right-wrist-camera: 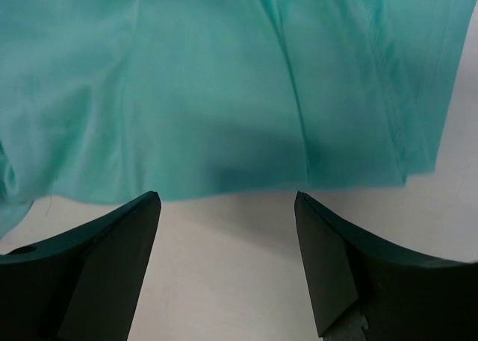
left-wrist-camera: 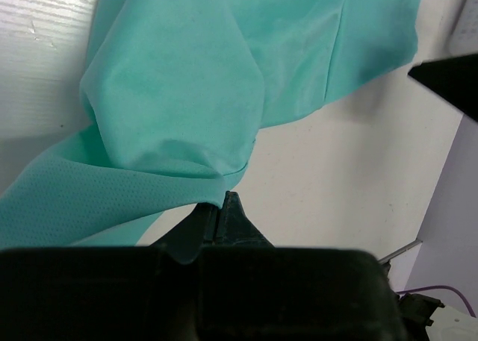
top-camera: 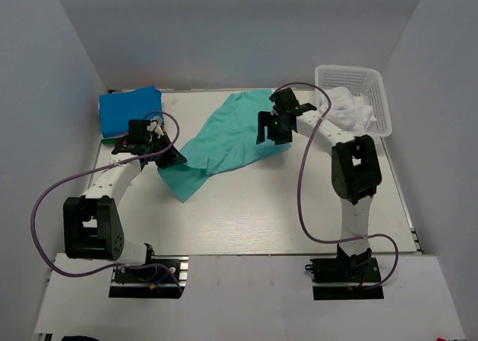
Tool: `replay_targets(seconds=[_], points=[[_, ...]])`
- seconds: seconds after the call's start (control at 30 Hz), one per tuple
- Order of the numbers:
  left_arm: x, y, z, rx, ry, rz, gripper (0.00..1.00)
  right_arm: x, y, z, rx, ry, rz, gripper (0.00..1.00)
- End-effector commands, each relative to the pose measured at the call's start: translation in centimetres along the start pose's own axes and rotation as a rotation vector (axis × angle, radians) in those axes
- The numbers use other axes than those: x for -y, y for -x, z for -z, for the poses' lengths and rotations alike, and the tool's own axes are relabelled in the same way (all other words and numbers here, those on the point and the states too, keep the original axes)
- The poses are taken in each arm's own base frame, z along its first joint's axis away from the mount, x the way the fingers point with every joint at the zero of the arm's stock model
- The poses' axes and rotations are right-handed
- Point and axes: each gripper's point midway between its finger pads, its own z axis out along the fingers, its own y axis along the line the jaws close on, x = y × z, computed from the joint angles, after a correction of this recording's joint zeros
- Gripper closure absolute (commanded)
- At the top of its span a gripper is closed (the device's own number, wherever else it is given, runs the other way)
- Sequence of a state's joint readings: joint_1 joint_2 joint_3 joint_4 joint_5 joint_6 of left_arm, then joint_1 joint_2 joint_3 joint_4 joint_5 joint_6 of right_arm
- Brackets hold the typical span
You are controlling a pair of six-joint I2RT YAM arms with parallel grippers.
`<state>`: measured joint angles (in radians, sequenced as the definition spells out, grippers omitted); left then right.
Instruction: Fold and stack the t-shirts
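Note:
A teal-green t-shirt (top-camera: 228, 139) lies crumpled across the middle of the table. My left gripper (top-camera: 173, 156) is shut on the teal-green t-shirt's left edge; in the left wrist view the cloth (left-wrist-camera: 179, 124) is pinched between the closed jaws of my left gripper (left-wrist-camera: 219, 207). My right gripper (top-camera: 269, 132) is open at the shirt's right edge; in the right wrist view the fingers (right-wrist-camera: 112, 236) stand wide apart just short of the shirt's hem (right-wrist-camera: 224, 132), with bare table between them. A folded bright blue t-shirt (top-camera: 128, 110) lies at the back left. A white t-shirt (top-camera: 347, 108) sits in the basket.
A white plastic lattice basket (top-camera: 377, 95) stands at the back right corner. Grey walls close in the table on the left, back and right. Purple cables loop beside each arm.

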<state>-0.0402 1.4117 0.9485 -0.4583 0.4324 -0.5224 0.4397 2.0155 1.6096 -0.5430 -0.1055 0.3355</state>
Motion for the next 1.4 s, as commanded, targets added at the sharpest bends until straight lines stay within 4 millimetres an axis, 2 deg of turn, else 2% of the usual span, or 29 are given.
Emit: replay_targets(seconds=[0.0,0.03,0.13,0.27,0.33,0.5,0.6,0.67,0.87,0.93,0.97,1.0,1.13,1.27,1.3,1.37], points=[[0.1,0.7,0.2,0.016,0.003,-0.016,1.0,1.4,1.0,-1.1,-0.017,-0.092,-0.006,0.22],[0.1,0.7,0.2,0.016,0.003,-0.016,1.0,1.5,1.5,-1.1,-0.01,-0.098,-0.005,0.22],[-0.1,0.6,0.0,0.009,0.007,-0.012,1.0,2.4,-0.1,-2.0,-0.048,-0.124,-0.002,0.22],[0.0,0.5,-0.3,0.003,0.0,-0.002,1.0,3.5,-1.0,-2.7,-0.061,-0.157,0.01,0.22],[0.3,0.8,-0.1,0.006,-0.012,-0.006,1.0,3.4,-1.2,-3.1,-0.072,-0.147,0.015,0.28],[0.4,1.0,-0.3,0.006,-0.012,-0.006,1.0,0.9,-0.7,-3.3,-0.061,-0.005,0.037,0.35],[0.6,1.3,-0.2,0.013,-0.016,-0.01,1.0,0.7,-0.2,-3.5,-0.063,0.012,0.036,0.46],[0.5,1.1,-0.1,0.006,-0.012,-0.006,1.0,0.3,-0.9,-3.8,-0.093,0.027,0.042,0.48],[0.7,1.6,0.4,0.029,-0.002,-0.023,1.0,0.9,-1.5,-4.2,-0.117,0.009,0.041,0.5],[0.9,1.7,0.6,0.036,-0.006,-0.026,1.0,1.3,-1.5,-4.3,-0.119,-0.006,0.048,0.69],[0.8,1.5,0.7,0.029,-0.002,-0.023,1.0,1.5,-1.6,-4.3,-0.121,-0.018,0.04,0.82],[0.8,1.5,0.7,0.029,-0.002,-0.023,1.0,1.5,-1.5,-4.3,-0.116,-0.024,0.044,1.0],[1.5,2.8,1.1,0.063,-0.007,-0.046,1.0,0.9,1.1,-2.7,-0.025,-0.034,0.07,1.0],[2.3,4.4,1.5,0.099,-0.014,-0.072,1.0,-0.4,6.8,1.4,0.161,-0.049,0.113,1.0],[3.1,5.3,2.0,0.122,-0.027,-0.084,1.0,-0.8,8.2,2.4,0.205,-0.047,0.118,1.0],[3.0,6.5,1.7,0.137,-0.018,-0.08,1.0,-1.7,10.6,4.4,0.289,-0.027,0.132,1.0]])
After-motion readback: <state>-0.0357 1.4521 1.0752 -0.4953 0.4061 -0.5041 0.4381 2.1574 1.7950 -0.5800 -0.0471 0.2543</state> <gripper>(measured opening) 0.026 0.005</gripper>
